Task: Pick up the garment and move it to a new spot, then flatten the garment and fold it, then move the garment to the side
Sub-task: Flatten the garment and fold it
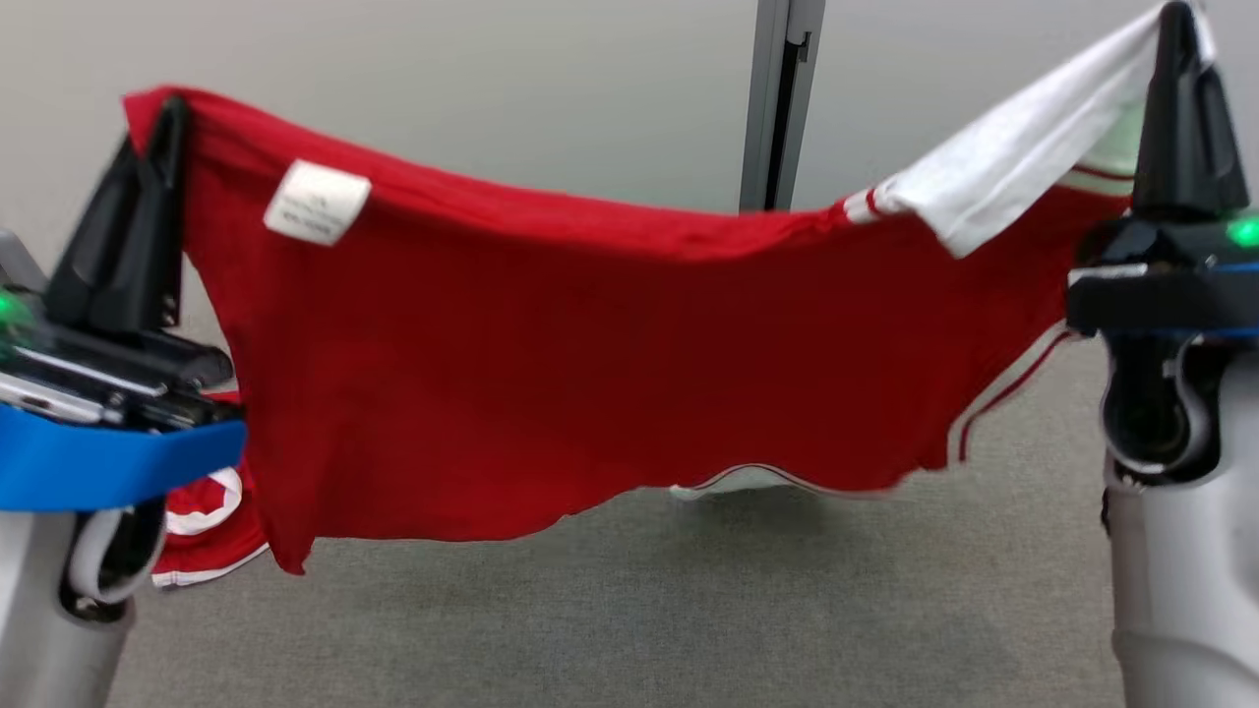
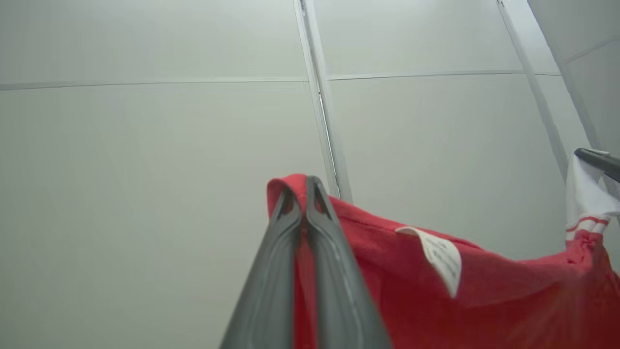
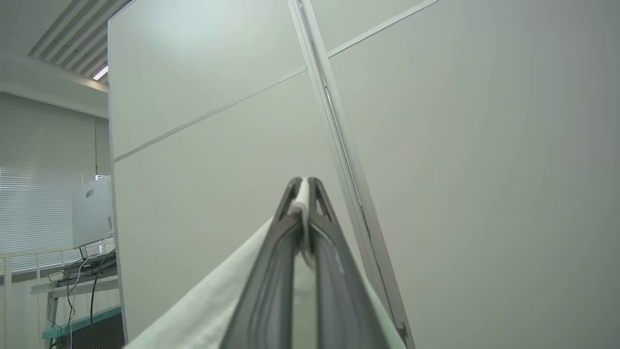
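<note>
Two grippers, one garment, both holds live.

1. Left gripper [image 1: 173, 106]: fingers pressed together on a red corner of the jersey [image 1: 590, 344]. On my left wrist feed only a narrow fold of cloth sits between the tips. Risk: a thin bite could slip out if I pull the arms apart.
2. Right gripper [image 1: 1176, 18]: closed on the white sleeve [image 1: 1003, 167]. Risk: a sleeve is not a matching corner, so I expect the jersey to lie skewed when I set it down.
3. Jersey: held in the air between the arms, sagging in the middle, care label [image 1: 317, 202] facing me. A separate red and white cloth [image 1: 202, 531] lies behind my left forearm. Risk: it may get caught under the body on landing.
4. Grey carpet [image 1: 629, 610]: the lower hem seems to touch it near the middle. Risk: drag would wrinkle the hem as I carry.
5. Partition wall [image 1: 492, 88] with metal post [image 1: 782, 98], well behind the jersey. I judge no hazard there.
</note>
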